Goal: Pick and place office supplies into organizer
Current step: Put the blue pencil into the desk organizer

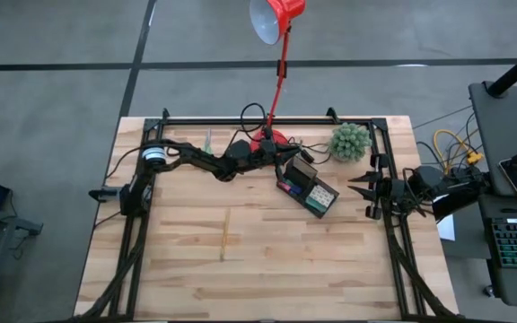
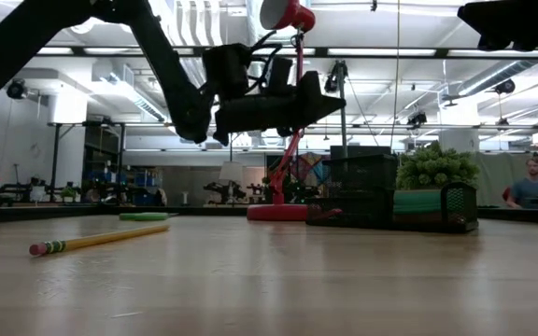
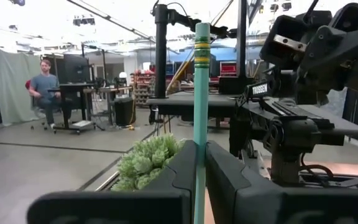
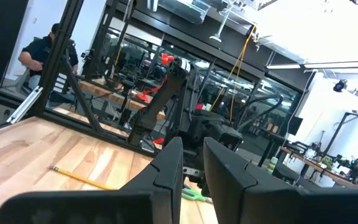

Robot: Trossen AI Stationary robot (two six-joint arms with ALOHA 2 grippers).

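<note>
The left pincer (image 3: pixel 199 180) was clenched on a teal pencil (image 3: pixel 201 106), which stood upright between its two dark fingers (image 3: pixel 166 180); the pencil was slim, with a green-and-yellow banded collar near its upper end. In the high view that pincer (image 1: pixel 287 161) sat at the far middle of the surface (image 1: pixel 240 260), just beside the organizer (image 1: pixel 311 190), a black rectangular tray with compartments lying at an angle, coloured items showing inside it. In the low view the left pincer (image 2: pixel 330 101) hung above the surface, close over the tall back of the organizer (image 2: pixel 390 191).

A yellow pencil (image 2: pixel 96 240) with a pink eraser lay flat on the surface, well apart from the organizer. Green-handled scissors (image 1: pixel 209 142) lay near the far edge.

The red desk lamp (image 1: pixel 276 54) stood on its round base behind the left pincer, and a green ball-shaped plant (image 1: pixel 349 141) sat just beyond the organizer.

The right pincer (image 1: pixel 366 190) waited at the right edge of the surface, its fingers (image 4: pixel 166 168) slightly parted and empty.
</note>
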